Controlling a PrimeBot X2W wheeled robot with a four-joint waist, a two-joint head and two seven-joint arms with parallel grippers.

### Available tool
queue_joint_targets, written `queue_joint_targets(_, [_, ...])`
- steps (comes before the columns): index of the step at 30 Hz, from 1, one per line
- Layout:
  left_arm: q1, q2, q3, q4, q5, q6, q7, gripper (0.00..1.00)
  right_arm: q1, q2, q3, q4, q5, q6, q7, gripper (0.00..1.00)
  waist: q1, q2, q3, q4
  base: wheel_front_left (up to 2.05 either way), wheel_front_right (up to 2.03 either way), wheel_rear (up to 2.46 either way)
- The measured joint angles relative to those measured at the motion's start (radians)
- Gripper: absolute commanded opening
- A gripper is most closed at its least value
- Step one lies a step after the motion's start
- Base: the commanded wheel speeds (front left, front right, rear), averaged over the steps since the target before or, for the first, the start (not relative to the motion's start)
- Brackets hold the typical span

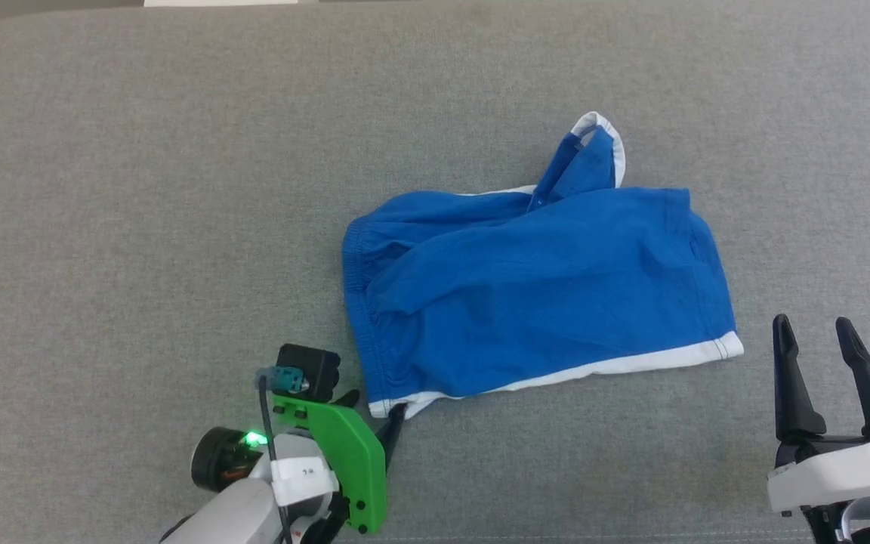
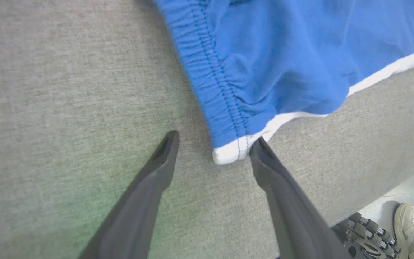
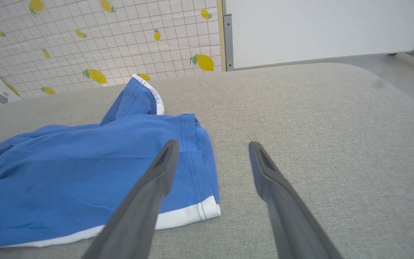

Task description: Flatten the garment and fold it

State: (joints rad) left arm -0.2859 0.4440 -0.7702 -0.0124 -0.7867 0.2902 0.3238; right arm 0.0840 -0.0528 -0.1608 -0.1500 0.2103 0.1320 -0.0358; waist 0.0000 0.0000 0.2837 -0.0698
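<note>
Straddling the waistband corner (image 2: 228, 153) of the blue shorts (image 2: 282, 61), rumpled on the grey bench (image 1: 103, 227): left claw (image 2: 216, 138), spread apart, probably for a flattening tug; right claw (image 1: 812, 323) apart too, near the hem (image 1: 707, 351).

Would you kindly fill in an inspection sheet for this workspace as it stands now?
Surface: grey woven tabletop.
Job's things: blue shorts, rumpled, unfolded, one leg end standing up.
Clutter: nothing seen.
Grippers: left gripper open, the shorts' white-trimmed waistband corner between its fingers; right gripper open, apart from the shorts.
Cables: black cable along the left wrist.
Surroundings: lemon-print wall, white panel, white shoe on the floor.
</note>
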Motion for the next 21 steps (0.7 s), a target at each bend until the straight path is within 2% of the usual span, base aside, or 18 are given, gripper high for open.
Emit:
queue_joint_targets(7, [-0.002,0.001,-0.018,0.011,0.000,-0.015,0.000,0.00,0.000,0.000,0.000,0.017,-0.015,0.000,0.029,1.00,0.0000,0.0000,-0.023,0.011,0.00,0.00,0.00])
queue_joint_targets(10, [-0.002,0.006,-0.016,-0.006,0.006,-0.007,-0.010,0.00,0.000,-0.006,0.029,0.031,-0.011,0.000,0.146,1.00,0.0000,0.0000,-0.042,0.020,0.00,0.00,0.00])
queue_joint_targets(17, [-0.003,0.024,-0.015,-0.092,0.032,0.020,-0.018,0.00,-0.044,-0.076,0.057,0.071,0.014,0.000,0.460,1.00,0.0000,0.0000,-0.058,0.054,0.00,0.00,0.00])
queue_joint_targets(21, [-0.004,0.028,-0.021,-0.121,0.056,0.024,-0.017,0.00,-0.107,-0.076,0.053,0.109,0.012,0.000,0.591,1.00,0.0000,0.0000,-0.046,0.060,0.00,0.00,0.00])
